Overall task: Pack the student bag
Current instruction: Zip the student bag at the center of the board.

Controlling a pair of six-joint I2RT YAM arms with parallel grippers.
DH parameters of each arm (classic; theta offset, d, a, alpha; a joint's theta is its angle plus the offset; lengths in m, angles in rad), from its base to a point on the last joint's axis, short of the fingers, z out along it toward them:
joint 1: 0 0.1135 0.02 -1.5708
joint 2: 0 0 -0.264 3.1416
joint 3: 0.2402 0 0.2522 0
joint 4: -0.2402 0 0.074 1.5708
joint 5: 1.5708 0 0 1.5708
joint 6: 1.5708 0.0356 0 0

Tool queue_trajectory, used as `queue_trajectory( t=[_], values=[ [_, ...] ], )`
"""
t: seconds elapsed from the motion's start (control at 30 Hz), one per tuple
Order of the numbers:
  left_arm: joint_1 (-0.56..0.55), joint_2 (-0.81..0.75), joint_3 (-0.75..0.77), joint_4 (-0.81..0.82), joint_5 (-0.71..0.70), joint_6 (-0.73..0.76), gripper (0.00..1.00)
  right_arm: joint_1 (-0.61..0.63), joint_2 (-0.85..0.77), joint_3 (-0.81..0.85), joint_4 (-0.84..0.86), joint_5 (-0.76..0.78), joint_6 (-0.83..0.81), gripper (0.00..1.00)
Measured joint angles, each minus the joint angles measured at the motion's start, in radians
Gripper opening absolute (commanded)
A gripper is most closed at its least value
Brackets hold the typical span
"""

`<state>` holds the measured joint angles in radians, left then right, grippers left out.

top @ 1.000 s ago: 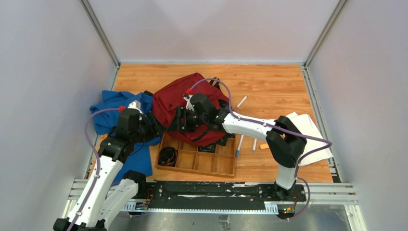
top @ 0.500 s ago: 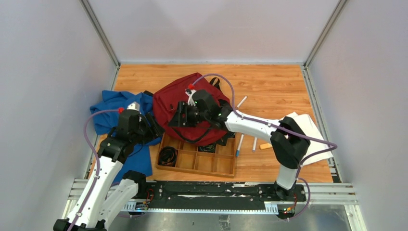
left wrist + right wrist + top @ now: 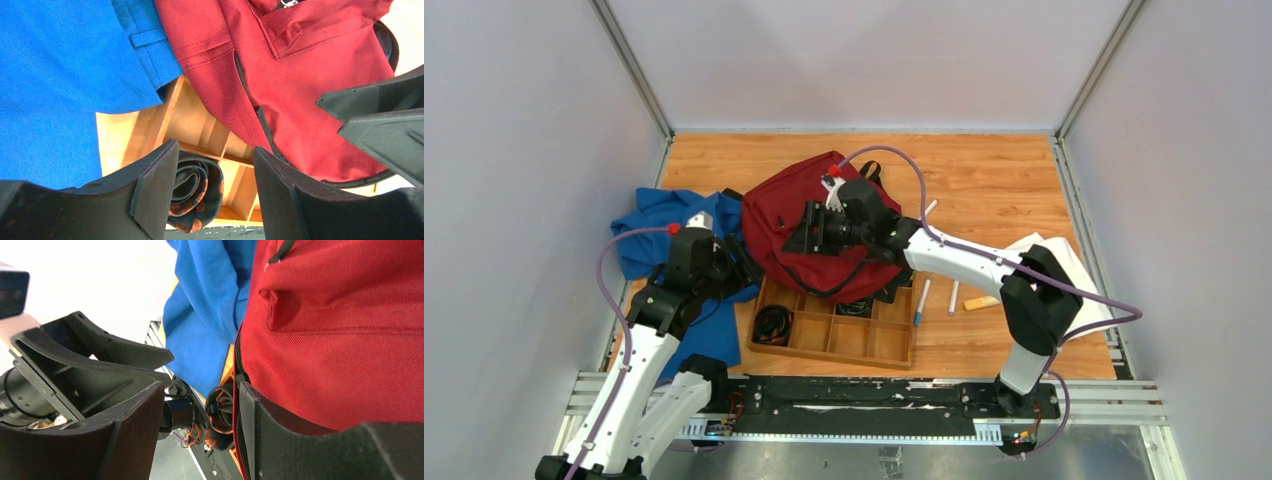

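A dark red student bag [image 3: 794,205] lies slumped on a wooden table [image 3: 994,170]. Its near edge drapes over the far side of a compartmented wooden tray [image 3: 834,338], and its left side touches a blue garment [image 3: 649,232]. The right gripper [image 3: 807,238] is over the bag's front, jaws apart with nothing between them; the left gripper [image 3: 744,262] is at the bag's left edge above the garment, jaws likewise apart and empty

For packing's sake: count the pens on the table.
3 pens: one at the student bag's right edge; two right of the wooden tray. Others may be hidden.
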<state>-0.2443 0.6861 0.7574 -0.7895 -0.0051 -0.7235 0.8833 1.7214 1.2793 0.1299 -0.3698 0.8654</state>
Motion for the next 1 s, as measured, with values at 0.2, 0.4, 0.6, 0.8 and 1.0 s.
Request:
queue_trajectory(
  t=[0.2,0.4,0.6,0.8,1.0],
  values=[
    [0.0,0.005,0.0,0.002,0.001,0.002,0.62,0.003,-0.013,-0.097,-0.01,-0.044,0.042,0.64],
    [0.0,0.018,-0.012,0.027,0.012,0.001,0.64,0.031,-0.013,-0.136,-0.032,-0.088,0.043,0.64],
    [0.003,0.111,-0.089,0.165,0.084,-0.045,0.64,0.048,-0.011,-0.142,-0.026,-0.101,0.044,0.64],
    [0.014,0.227,-0.124,0.306,0.159,-0.112,0.64,0.049,0.01,-0.142,-0.018,-0.105,0.053,0.64],
    [0.017,0.234,-0.125,0.402,0.169,-0.149,0.58,0.053,0.044,-0.142,-0.018,-0.104,0.06,0.64]
  ],
)
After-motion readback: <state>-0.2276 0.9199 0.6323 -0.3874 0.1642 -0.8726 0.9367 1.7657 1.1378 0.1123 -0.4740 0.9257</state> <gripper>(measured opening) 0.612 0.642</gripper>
